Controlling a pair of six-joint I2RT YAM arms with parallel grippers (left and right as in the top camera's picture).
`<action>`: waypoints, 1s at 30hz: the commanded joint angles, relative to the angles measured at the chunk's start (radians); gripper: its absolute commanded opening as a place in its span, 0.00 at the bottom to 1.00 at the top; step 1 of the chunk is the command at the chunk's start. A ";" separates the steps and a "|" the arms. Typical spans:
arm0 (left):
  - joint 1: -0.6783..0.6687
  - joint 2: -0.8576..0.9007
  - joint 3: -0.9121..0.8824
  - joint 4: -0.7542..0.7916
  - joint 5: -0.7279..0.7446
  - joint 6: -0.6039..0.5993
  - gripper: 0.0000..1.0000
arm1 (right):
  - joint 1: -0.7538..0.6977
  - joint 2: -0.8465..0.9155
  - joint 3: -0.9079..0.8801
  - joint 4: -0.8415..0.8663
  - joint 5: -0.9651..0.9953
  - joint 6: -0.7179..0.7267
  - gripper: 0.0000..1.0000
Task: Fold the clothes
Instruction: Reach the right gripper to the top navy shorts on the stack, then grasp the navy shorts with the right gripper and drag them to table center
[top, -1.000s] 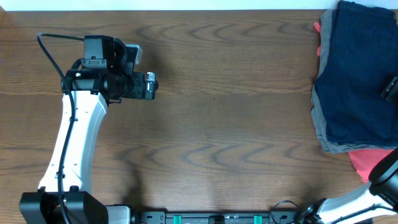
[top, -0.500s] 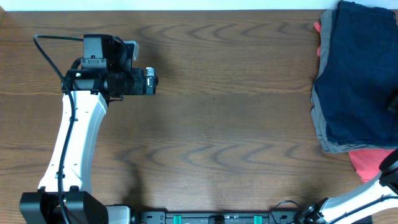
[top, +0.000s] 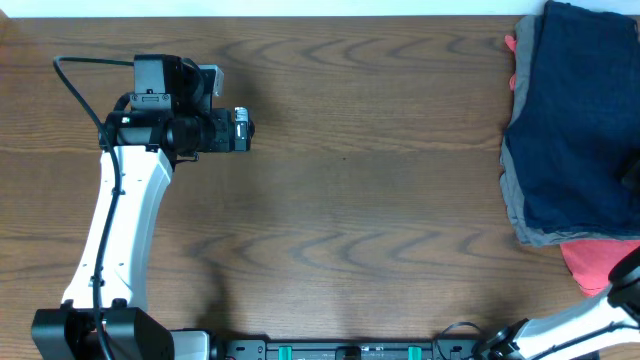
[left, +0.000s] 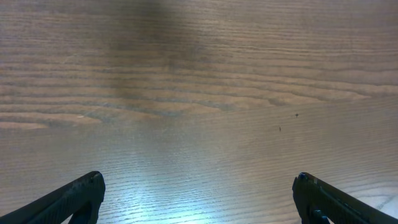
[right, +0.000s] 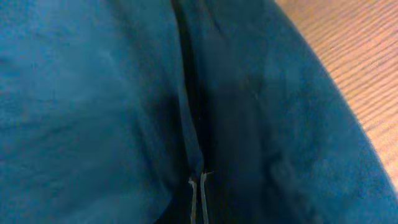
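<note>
The clothes lie in a pile at the table's right edge: dark navy shorts (top: 575, 120) on top, a grey garment (top: 514, 200) under them, and a coral-red one (top: 590, 262) sticking out at the front. Navy fabric (right: 93, 93) fills the right wrist view. My right gripper (right: 198, 183) is shut there, its fingertips pinched together on a raised fold of the shorts. In the overhead view that gripper is almost wholly past the right edge. My left gripper (top: 243, 132) hangs over bare wood at the far left, away from the clothes. It (left: 199, 190) is wide open with nothing between its fingers.
The wooden table (top: 360, 200) stretches between the left arm and the pile. The right arm's white link (top: 560, 325) comes in at the lower right corner. A strip of bare wood (right: 367, 74) shows beside the shorts in the right wrist view.
My right gripper has slid off the right edge of the overhead view and closed on the shorts. The left gripper has barely shifted and stays open.
</note>
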 joint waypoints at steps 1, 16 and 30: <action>0.002 -0.004 0.022 0.004 0.017 -0.010 0.98 | 0.023 -0.157 0.004 -0.046 -0.022 0.016 0.01; 0.003 -0.004 0.022 0.054 0.016 -0.009 0.98 | 0.545 -0.446 0.004 -0.124 -0.070 0.103 0.01; 0.068 -0.004 0.022 0.037 0.005 -0.005 0.98 | 1.390 -0.010 0.095 0.217 -0.024 0.218 0.01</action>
